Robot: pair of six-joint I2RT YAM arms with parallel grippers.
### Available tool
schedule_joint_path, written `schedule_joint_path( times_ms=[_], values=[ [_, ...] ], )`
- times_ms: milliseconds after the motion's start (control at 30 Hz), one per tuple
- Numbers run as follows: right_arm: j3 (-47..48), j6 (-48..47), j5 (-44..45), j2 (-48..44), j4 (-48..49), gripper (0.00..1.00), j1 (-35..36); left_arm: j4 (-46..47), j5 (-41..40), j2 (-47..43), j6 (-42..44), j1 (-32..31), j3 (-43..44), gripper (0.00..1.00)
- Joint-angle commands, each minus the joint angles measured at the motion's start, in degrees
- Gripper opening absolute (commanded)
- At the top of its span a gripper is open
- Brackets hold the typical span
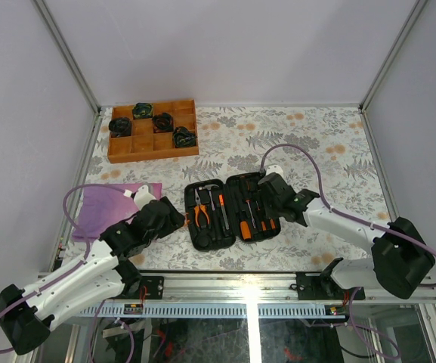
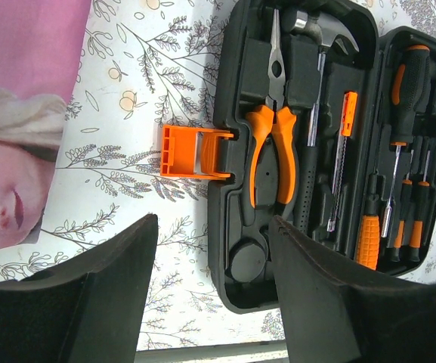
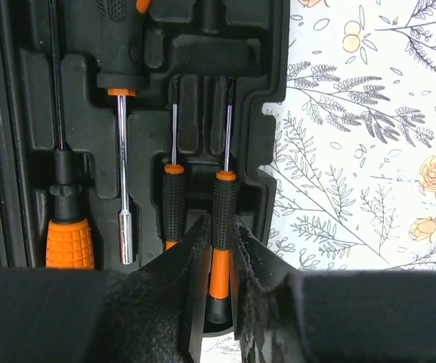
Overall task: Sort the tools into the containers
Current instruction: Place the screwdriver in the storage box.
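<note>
1. Screwdriver (image 3: 224, 200), the rightmost small one, lies in its slot in the right half of the tool case (image 3: 274, 76) on the table (image 3: 354, 151).
2. Its long axis runs straight away from the right end effector (image 3: 221, 227), with the shaft far and the handle near. The fingers (image 3: 183, 257) are slightly apart above the handle.
3. The left end effector (image 2: 216, 227) hangs open and empty by the case's left half, farther off, so the right arm is likely the one to act.
</note>
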Motion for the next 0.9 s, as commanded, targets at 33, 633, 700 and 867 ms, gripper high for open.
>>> schedule_joint_path(
  times_ms=[33,633,700,867],
  values=[
    [3.3,-1.3,0.1,1.8,-0.1,0.21,-0.4,-0.2,-1.5,0.6,-0.5,-0.2,-0.3,0.59],
    [4.0,-2.2,-1.3,6.3,-0.2,0.16,-1.8,0.4,-1.0,1.2,-0.4,-0.2,-0.5,0.59],
    [3.9,-2.1,-1.7,6.7,-0.2,0.15,-1.9,0.4,-1.0,1.1,-0.3,-0.3,-0.5,0.59],
    [4.1,-2.1,-2.8,7.9,-1.3,0.14,-2.2,0.3,-0.8,1.1,-0.5,-0.2,-0.7,0.59]
  ],
)
